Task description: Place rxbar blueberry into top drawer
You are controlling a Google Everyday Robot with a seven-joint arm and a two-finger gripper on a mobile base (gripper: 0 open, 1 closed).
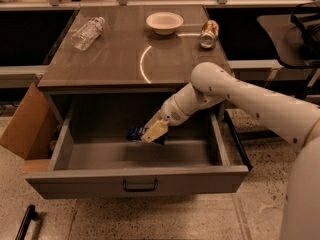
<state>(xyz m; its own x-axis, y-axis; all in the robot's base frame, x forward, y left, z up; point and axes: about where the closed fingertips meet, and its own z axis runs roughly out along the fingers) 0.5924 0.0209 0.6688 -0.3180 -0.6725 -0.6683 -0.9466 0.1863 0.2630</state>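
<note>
The top drawer [75,181] stands pulled wide open under the table [115,64], its black handle [140,185] facing me. The arm reaches down into it from the right, and the gripper [154,132] hangs inside, near the back wall. Its tan fingers [156,130] are clamped on the rxbar blueberry [134,133], whose dark blue end sticks out to their left, above the drawer floor. Up on the table sit a white bowl [164,21], a toppled water bottle [88,32] and a can [208,33].
</note>
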